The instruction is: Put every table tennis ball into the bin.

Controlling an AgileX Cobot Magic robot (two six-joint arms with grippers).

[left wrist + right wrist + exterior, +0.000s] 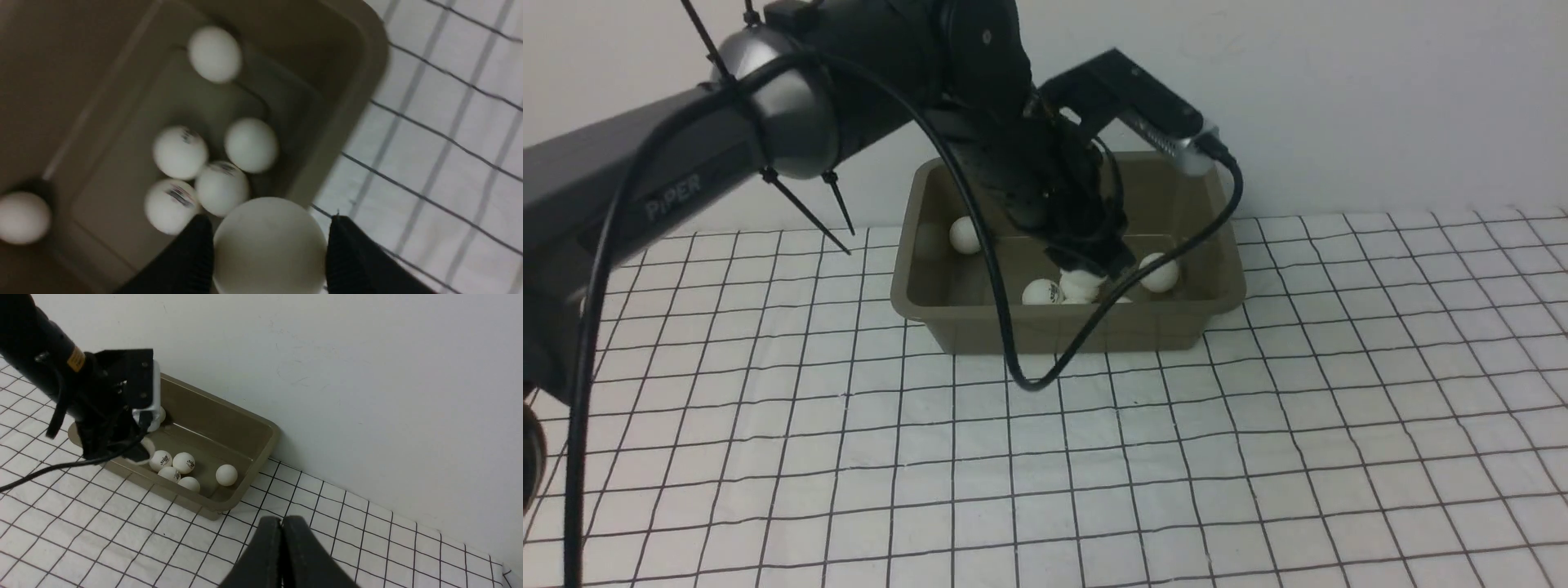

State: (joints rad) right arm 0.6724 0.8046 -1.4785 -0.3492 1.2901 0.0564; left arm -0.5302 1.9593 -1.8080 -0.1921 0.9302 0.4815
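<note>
The olive-grey bin (1054, 331) stands against the back wall, and several white table tennis balls (1041, 292) lie on its floor. My left gripper (1088, 273) hangs above the bin near its front wall, shut on one more table tennis ball (267, 245). The black fingers (192, 253) press that ball on both sides. Below it a cluster of balls (222, 188) lies on the bin floor (122, 171), with single balls (214, 53) farther off. My right gripper (282, 522) is shut and empty above the checked cloth, off the bin's right end (261, 457).
A white cloth with a black grid (1176, 457) covers the table. A pale wall (1339, 98) rises right behind the bin. The left arm's black cable (1021, 371) loops down in the air in front of the bin.
</note>
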